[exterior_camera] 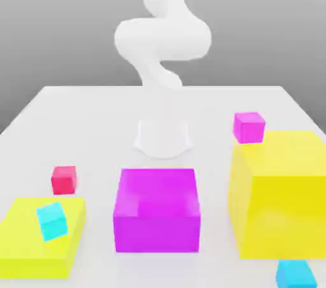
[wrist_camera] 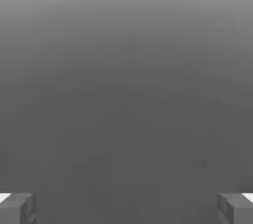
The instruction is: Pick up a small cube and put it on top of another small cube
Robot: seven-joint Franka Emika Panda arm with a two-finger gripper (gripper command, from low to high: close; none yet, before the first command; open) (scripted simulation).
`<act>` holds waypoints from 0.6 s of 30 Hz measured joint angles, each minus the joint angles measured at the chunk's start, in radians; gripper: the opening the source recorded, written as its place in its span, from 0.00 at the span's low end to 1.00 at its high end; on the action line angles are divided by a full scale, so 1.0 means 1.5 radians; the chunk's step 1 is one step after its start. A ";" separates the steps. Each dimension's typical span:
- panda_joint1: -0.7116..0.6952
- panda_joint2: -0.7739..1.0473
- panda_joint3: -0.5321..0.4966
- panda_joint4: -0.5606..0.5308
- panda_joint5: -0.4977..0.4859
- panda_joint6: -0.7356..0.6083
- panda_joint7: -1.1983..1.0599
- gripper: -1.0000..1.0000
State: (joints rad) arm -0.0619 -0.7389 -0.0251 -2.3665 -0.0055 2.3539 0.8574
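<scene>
The small red-pink cube (exterior_camera: 63, 179) rests on the white table (exterior_camera: 95, 115) toward the exterior view's left. Just in front of it, a tiny cyan cube (exterior_camera: 51, 221) sits tilted askew on top of a low, flat yellow block (exterior_camera: 22, 245). The white arm (exterior_camera: 162, 39) rises from its base (exterior_camera: 163, 137) at the table's middle and curls upward out of the picture. In the hand view my gripper (wrist_camera: 126, 209) is open, its two grey fingertips (wrist_camera: 17, 208) far apart with nothing between them, facing plain grey background.
A big magenta block (exterior_camera: 156, 210) stands in front of the base. A tall yellow block (exterior_camera: 280, 191) stands at the exterior view's right, a small magenta cube (exterior_camera: 248, 126) on top of it and a squarely set cyan cube (exterior_camera: 295, 274) in front of it.
</scene>
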 joint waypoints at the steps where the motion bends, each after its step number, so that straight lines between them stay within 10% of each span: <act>1: -0.020 0.020 -0.008 -0.021 -0.002 0.017 0.019 0.50; 18: -0.378 0.434 -0.150 -0.375 -0.070 0.351 0.386 0.50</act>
State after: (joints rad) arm -0.6282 -0.0880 -0.2505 -2.9288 -0.1107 2.8800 1.4365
